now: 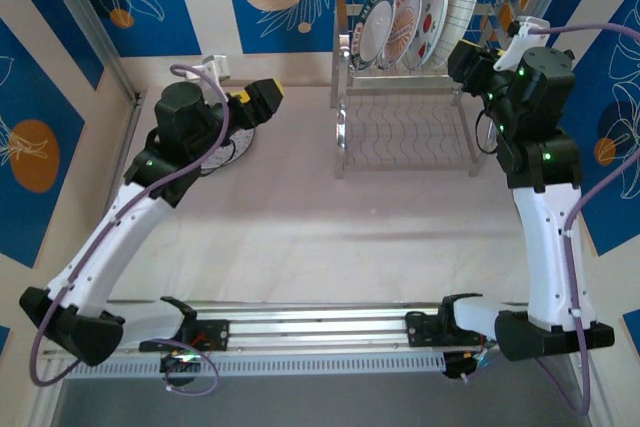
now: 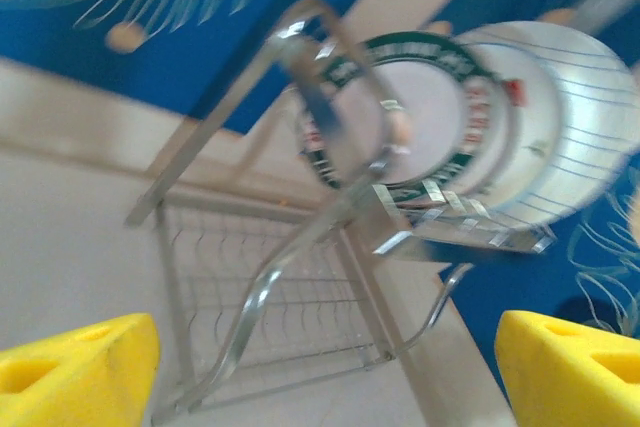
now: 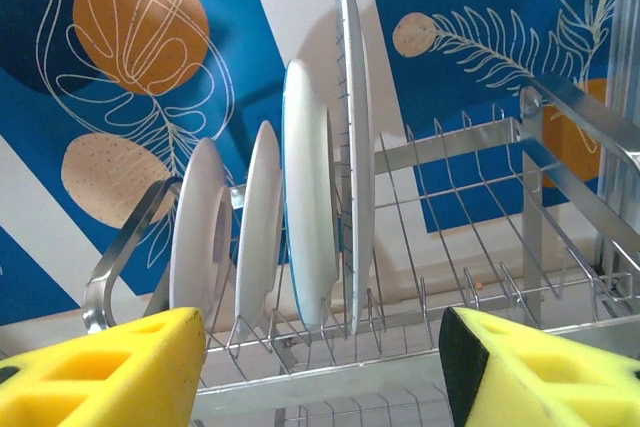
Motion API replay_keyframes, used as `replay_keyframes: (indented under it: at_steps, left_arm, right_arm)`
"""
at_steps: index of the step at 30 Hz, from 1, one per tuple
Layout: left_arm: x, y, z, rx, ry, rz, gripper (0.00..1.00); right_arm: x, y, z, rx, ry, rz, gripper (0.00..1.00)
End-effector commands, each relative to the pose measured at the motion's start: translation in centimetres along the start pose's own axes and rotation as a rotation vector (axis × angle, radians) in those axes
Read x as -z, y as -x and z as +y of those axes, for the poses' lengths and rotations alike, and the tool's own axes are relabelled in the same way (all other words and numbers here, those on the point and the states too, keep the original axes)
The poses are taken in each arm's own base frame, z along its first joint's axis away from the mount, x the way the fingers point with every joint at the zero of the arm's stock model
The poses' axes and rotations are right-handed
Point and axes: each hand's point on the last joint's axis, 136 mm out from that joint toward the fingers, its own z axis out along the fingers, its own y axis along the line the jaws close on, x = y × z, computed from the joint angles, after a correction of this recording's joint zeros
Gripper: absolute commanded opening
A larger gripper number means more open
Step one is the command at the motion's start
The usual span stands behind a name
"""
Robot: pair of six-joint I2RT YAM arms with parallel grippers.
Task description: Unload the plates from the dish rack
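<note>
The left gripper (image 1: 262, 99), spread wide and empty, hovers upper left of centre, near a plate (image 1: 238, 150) lying on the tabletop (image 1: 330, 237). The right gripper (image 3: 320, 372), parted and empty, faces four plates (image 3: 310, 217) upright in the dish rack (image 1: 400, 137), upper right.

Left claw (image 2: 325, 372) spread wide, pointing right — right claw (image 3: 322, 367) part open, pointing left.

The left wrist view was blurred; we could not read the lettering on the dark-rimmed plate (image 2: 430, 107). The left arm (image 1: 150, 187) hid most of a plate (image 1: 237, 154) on the counter (image 1: 300, 237).
</note>
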Motion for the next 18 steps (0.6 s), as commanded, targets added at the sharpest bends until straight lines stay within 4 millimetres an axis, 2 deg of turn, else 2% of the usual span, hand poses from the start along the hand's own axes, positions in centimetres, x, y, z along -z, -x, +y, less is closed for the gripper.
replay_keyframes:
  at_steps: [1, 3, 12, 18]
  left_arm:
    - [2.4, 2.6, -3.8, -0.172, -0.100, -0.131, 0.89]
    - [2.9, 2.4, -4.7, -0.179, -0.131, -0.129, 0.90]
    - [3.9, 0.7, -6.3, -0.198, -0.185, -0.071, 0.90]
    - [5.1, 1.3, -7.4, -0.229, -0.203, -0.089, 0.90]
  right_arm:
    - [-0.4, 1.2, 0.9, -0.029, 0.074, -0.002, 0.64]
    - [-1.3, 1.6, 0.8, -0.024, 0.089, -0.004, 0.61]
    - [-5.2, 2.3, 0.0, 0.009, 0.080, 0.006, 0.57]
    - [-7.7, 2.9, -0.6, 0.000, 0.067, 0.007, 0.54]
